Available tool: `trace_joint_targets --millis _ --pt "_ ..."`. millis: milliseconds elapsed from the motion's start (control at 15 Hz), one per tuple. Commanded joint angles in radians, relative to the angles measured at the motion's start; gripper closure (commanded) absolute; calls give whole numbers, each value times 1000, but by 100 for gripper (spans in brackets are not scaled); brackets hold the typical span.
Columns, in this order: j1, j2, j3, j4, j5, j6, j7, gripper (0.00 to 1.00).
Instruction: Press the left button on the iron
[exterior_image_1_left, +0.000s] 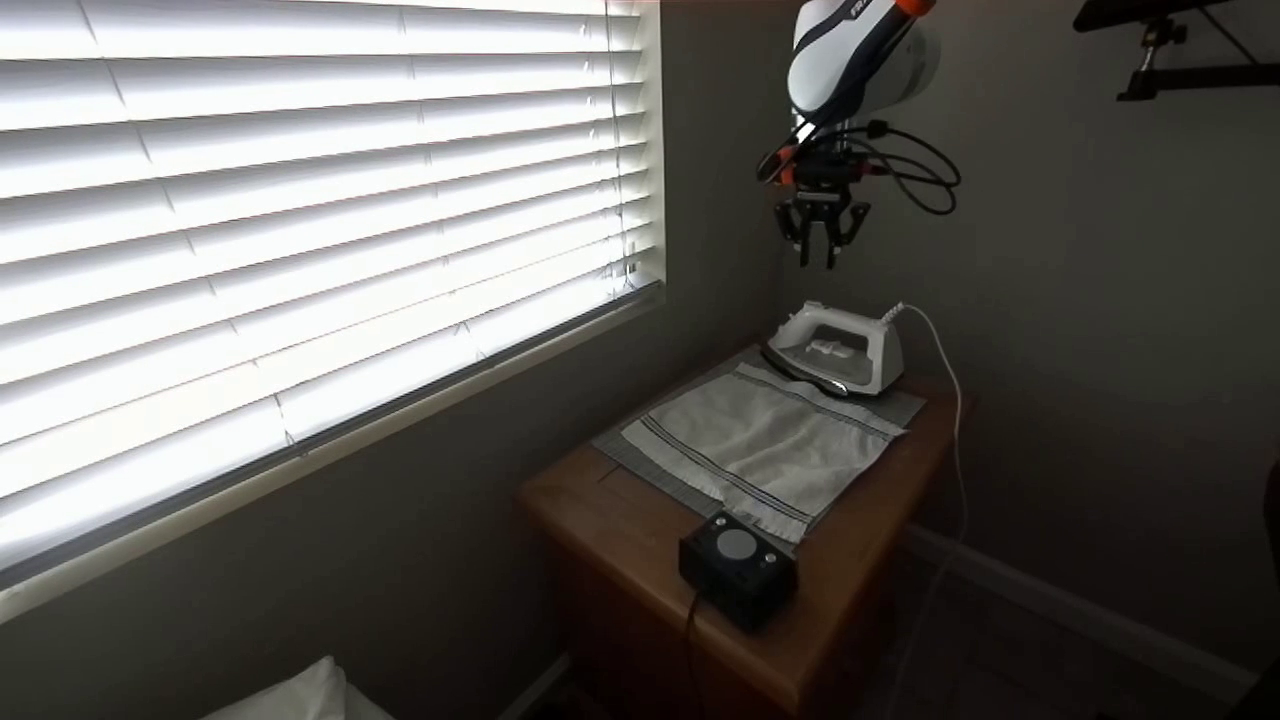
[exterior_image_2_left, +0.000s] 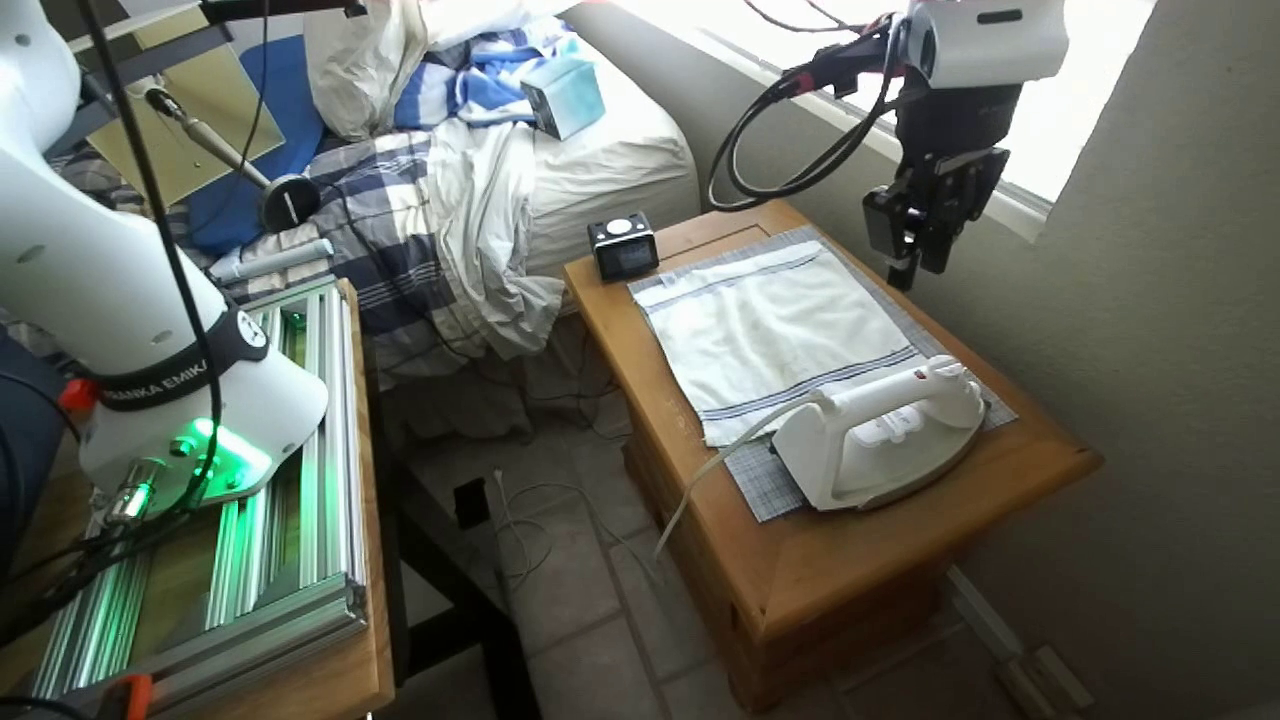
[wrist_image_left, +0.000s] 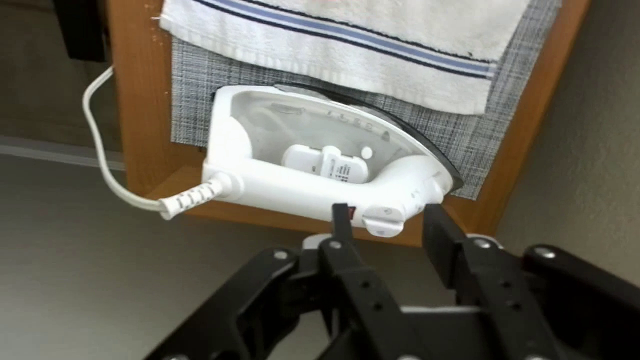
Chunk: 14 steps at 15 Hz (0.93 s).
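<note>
The iron sits flat on a wooden table, just beside a towel and at least partly on a mat. In both exterior views the gripper hangs above the iron, apart from it. Its 2 fingers stand apart, with a gap between them, and they hold nothing. No finger is on a button, but I judge the press is already done. The button cap near the front of the handle looks split into 2 parts, and I can't tell for sure which is the left one. What seems left to do is open the fingers and move away.

The iron looks like smooth, hard, white plastic, with a big hole under the handle and a pointed nose. Its cord is thin, with bumpy rings where it joins. The towel looks soft and fuzzy, with blue stripes. The mat is gray and woven in tiny checks. The table looks hard and brown.
</note>
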Motion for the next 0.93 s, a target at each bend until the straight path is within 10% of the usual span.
trace_joint_targets --millis 0,267,867 --pt "-28 -140 27 -138 -37 -38 -195 26" --pt "-21 -238 31 -258 -54 -49 -391 1" --pt "-7 -256 42 -307 -76 -66 -530 0"
